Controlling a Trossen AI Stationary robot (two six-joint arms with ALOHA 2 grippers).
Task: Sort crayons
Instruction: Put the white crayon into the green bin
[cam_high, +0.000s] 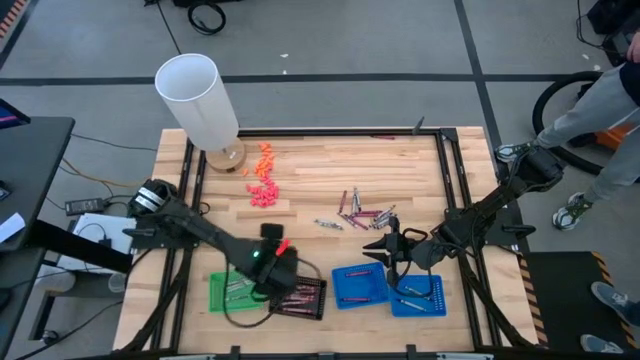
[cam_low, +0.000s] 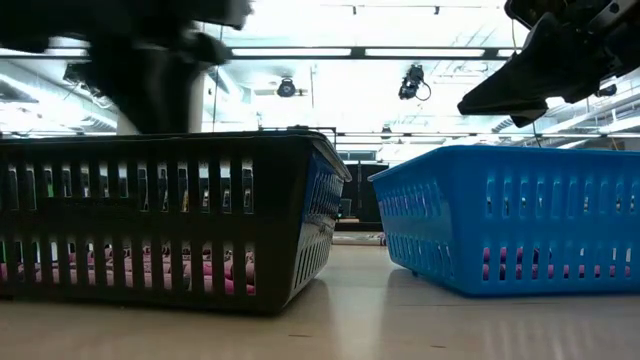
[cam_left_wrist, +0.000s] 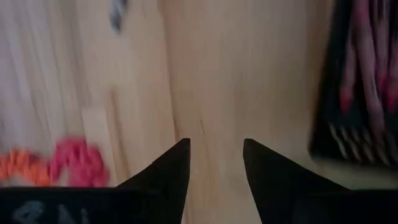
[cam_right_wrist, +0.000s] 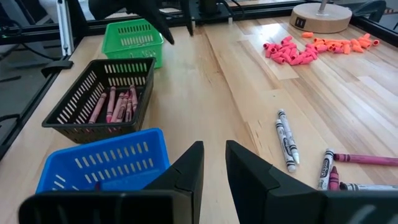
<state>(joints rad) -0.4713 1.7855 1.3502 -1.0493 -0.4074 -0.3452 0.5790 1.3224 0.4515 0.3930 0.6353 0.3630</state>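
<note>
Crayons (cam_high: 358, 212) lie loose in a small scatter on the bare desk (cam_high: 330, 170), just beyond the blue baskets; silver-grey and maroon sticks mixed, some touching. More pinkish-red crayons already rest in the black basket (cam_high: 303, 296); a few sit in the blue baskets too.

Landmark: black basket. Green basket (cam_high: 230, 292) is just beside it on one side, blue baskets (cam_high: 388, 288) on the other. Orange and pink chunky bits (cam_high: 263, 180) are well beyond it, near the lamp base (cam_high: 224, 156); not part of the sort.

Left claw (cam_high: 272, 262) hovers over bare desk just beyond the black basket, fingers apart, nothing between them in its wrist view. Judgement: a drop-off just made; cannot confirm a crayon fell.

Right claw (cam_high: 392, 246) hangs between the blue baskets and the loose scatter, fingers set narrowly apart with an empty gap, nothing gripped.

Step in hand, as I read it: between placements, loose pile only partly cleared.

Next move calls for: a claw over one stick in the scatter, fingers across its width, picking a crayon that lies apart from its neighbours, then matching colour to basket.
</note>
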